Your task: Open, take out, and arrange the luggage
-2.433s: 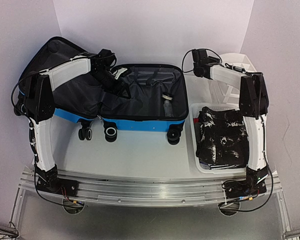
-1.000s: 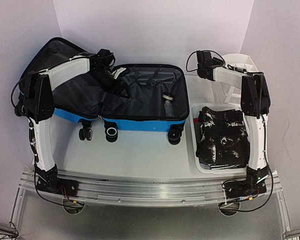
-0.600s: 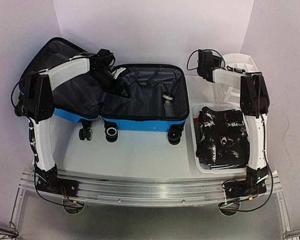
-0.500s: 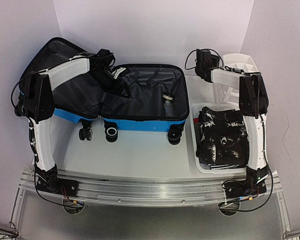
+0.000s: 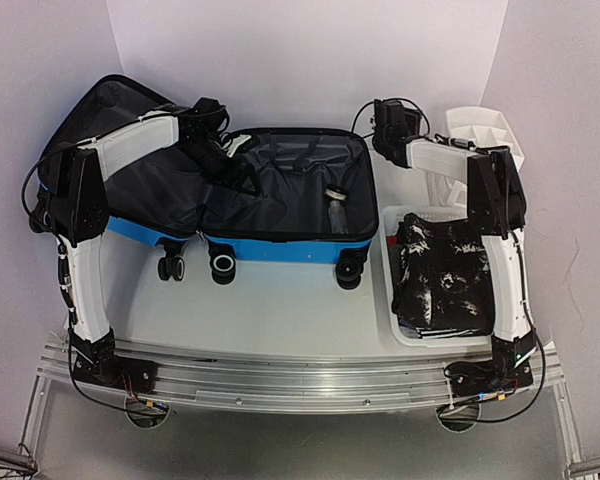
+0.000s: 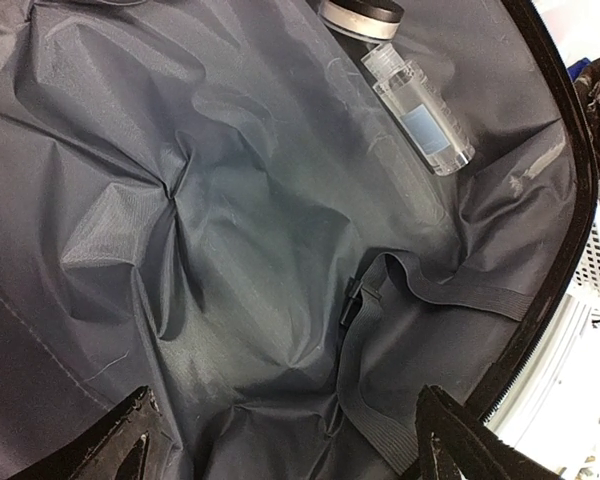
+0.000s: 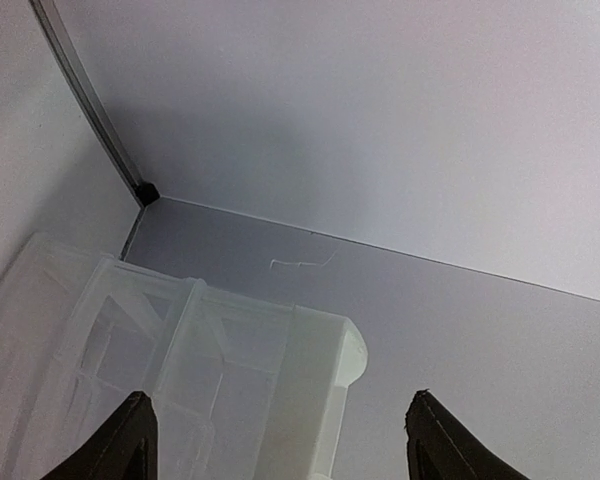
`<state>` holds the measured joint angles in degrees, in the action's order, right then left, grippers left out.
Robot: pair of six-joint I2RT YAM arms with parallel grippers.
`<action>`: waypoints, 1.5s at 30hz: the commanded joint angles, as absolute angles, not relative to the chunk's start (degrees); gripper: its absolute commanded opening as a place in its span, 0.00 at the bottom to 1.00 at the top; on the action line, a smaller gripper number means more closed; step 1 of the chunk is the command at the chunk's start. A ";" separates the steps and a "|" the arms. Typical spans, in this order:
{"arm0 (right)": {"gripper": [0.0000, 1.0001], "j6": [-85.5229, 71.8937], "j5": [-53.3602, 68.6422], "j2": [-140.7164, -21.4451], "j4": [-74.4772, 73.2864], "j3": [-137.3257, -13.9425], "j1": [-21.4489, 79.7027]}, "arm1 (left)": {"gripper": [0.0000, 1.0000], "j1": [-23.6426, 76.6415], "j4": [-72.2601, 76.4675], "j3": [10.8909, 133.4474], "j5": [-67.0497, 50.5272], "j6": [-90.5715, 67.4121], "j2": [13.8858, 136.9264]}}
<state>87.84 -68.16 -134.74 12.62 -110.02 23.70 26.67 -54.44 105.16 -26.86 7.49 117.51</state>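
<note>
Lying open at upper left, the luggage (image 5: 290, 200) is overhung by the left gripper (image 6: 280, 420), jaws spread, empty; the right gripper (image 7: 277, 420) is held likewise, upper right.

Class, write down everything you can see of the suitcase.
The suitcase lies open on the table, lid spread to the left. Its shell is bright blue and hard-looking, edged by a black zipper band; black wheels face the near edge. The crumpled dark grey fabric lining carries a strap with a buckle. A clear bottle and a small jar lie inside. The open left gripper hovers over the lining.
</note>
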 commanded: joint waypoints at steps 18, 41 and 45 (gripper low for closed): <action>0.70 73.24 -72.82 -131.32 -8.92 -113.94 17.64 | 0.87 25.66 -53.70 105.40 -29.02 6.81 117.92; 0.70 58.23 -72.67 -130.64 -25.66 -112.01 14.57 | 0.87 25.61 -54.16 105.74 -29.08 6.74 117.94; 0.66 58.08 -72.13 -130.21 -26.02 -111.97 13.43 | 0.87 25.58 -54.08 105.87 -29.27 6.68 118.21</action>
<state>60.50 -72.24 -131.81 -21.57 -113.76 16.87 25.91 -54.46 105.16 -28.45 6.98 117.95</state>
